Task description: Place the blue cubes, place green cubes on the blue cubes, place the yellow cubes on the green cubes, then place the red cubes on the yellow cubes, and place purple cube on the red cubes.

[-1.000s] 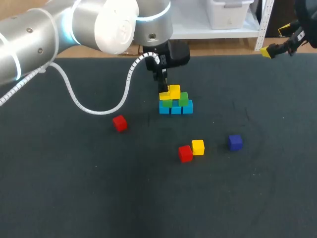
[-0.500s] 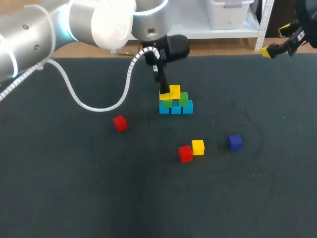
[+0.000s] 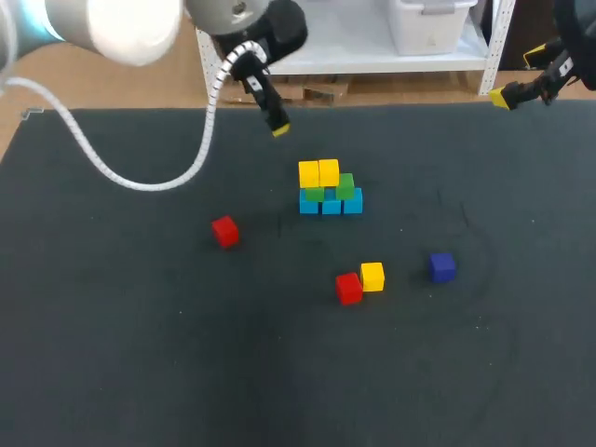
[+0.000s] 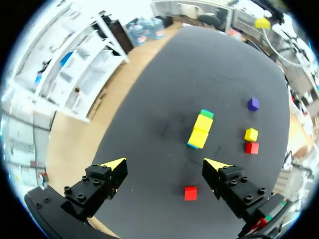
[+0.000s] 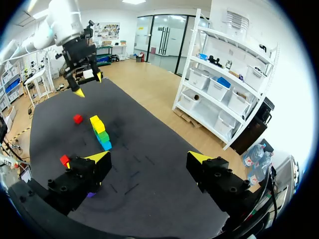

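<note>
The left gripper (image 4: 164,167) is hanging released, its fingers wide apart and grasping nothing. A red cube (image 4: 190,193) is lying on the bench (image 4: 149,99) under the gap between the fingers. Ahead, the stack (image 4: 200,130) is showing mainly its yellow top. The head view is showing all the layers: blue cubes (image 3: 331,206), green cubes (image 3: 345,186) and yellow cubes (image 3: 318,173). Beside the stack, a loose yellow cube (image 4: 251,134), a second red cube (image 4: 252,148) and a purple cube (image 4: 253,103) are lying. The right gripper (image 5: 148,158) is also hanging released, well apart. In its own view, one finger is covering most of the loose cubes.
</note>
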Tool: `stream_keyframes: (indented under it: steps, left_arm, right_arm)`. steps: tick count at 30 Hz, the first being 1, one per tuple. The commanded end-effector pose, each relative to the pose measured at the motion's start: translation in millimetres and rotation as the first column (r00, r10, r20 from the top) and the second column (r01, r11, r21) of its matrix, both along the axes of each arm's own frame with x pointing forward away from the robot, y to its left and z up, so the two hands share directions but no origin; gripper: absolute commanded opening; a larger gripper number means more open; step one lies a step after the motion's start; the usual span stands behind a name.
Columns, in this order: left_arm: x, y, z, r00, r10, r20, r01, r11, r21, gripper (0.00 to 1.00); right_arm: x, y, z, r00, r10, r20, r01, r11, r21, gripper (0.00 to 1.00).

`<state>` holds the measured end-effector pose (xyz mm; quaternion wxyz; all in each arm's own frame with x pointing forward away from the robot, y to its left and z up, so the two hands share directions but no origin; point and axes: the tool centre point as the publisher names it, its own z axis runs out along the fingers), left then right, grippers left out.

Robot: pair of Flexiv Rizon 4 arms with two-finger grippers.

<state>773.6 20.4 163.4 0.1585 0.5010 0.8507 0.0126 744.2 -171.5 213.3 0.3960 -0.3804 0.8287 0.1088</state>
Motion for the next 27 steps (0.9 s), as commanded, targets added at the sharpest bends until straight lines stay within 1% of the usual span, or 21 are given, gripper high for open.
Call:
stream_keyframes:
  steps: [1, 3, 7, 9, 10, 15, 22, 24, 25, 27]
  left_arm:
    - [-33.4, 41, 17.0, 0.986, 0.071, 0.154, -0.061, 0.996, -0.069, 1.0]
    - [-35.8, 50, 24.4, 0.976, 0.129, 0.177, -0.113, 0.989, -0.1, 1.0]
    - [-44.3, 66, 31.6, 0.942, 0.225, 0.249, -0.195, 0.971, -0.142, 1.0]
    - [-49.0, 75, 33.3, 0.926, 0.255, 0.279, -0.218, 0.963, -0.157, 1.0]
    - [-50.5, 81, 33.8, 0.919, 0.28, 0.278, -0.237, 0.955, -0.181, 1.0]
    - [-53.9, 118, 30.2, 0.876, 0.392, 0.28, -0.335, 0.914, -0.231, 1.0]
    - [-51.0, 171, 30.3, 0.783, 0.551, 0.288, -0.473, 0.829, -0.299, 1.0]
    - [-50.3, 182, 29.5, 0.759, 0.585, 0.287, -0.502, 0.806, -0.314, 1.0]
    - [-50.4, 187, 28.9, 0.74, 0.606, 0.292, -0.521, 0.791, -0.321, 1.0]
    - [-51.4, 195, 26.2, 0.721, 0.63, 0.289, -0.542, 0.772, -0.332, 1.0]
  right_arm:
    - [-0.7, 1, 0, 1.0, -0.004, 0.002, 0.004, 1.0, -0.002, 1.0]
    - [-0.7, 1, 0, 1.0, -0.004, 0.002, 0.004, 1.0, -0.002, 1.0]
    - [-0.7, 1, 0, 1.0, -0.004, 0.002, 0.004, 1.0, -0.002, 1.0]
    - [-0.7, 1, 0, 1.0, -0.004, 0.002, 0.004, 1.0, -0.002, 1.0]
    - [-0.7, 1, 0, 1.0, -0.004, 0.002, 0.004, 1.0, -0.002, 1.0]
    - [-0.7, 1, 0, 1.0, -0.004, 0.002, 0.004, 1.0, -0.002, 1.0]
    - [-0.7, 1, 0, 1.0, -0.004, 0.002, 0.004, 1.0, -0.002, 1.0]
    - [-0.7, 1, 0, 1.0, -0.004, 0.002, 0.004, 1.0, -0.002, 1.0]
    - [-0.7, 1, 0, 1.0, -0.004, 0.002, 0.004, 1.0, -0.002, 1.0]
    - [-0.7, 1, 0, 1.0, -0.004, 0.002, 0.004, 1.0, -0.002, 1.0]
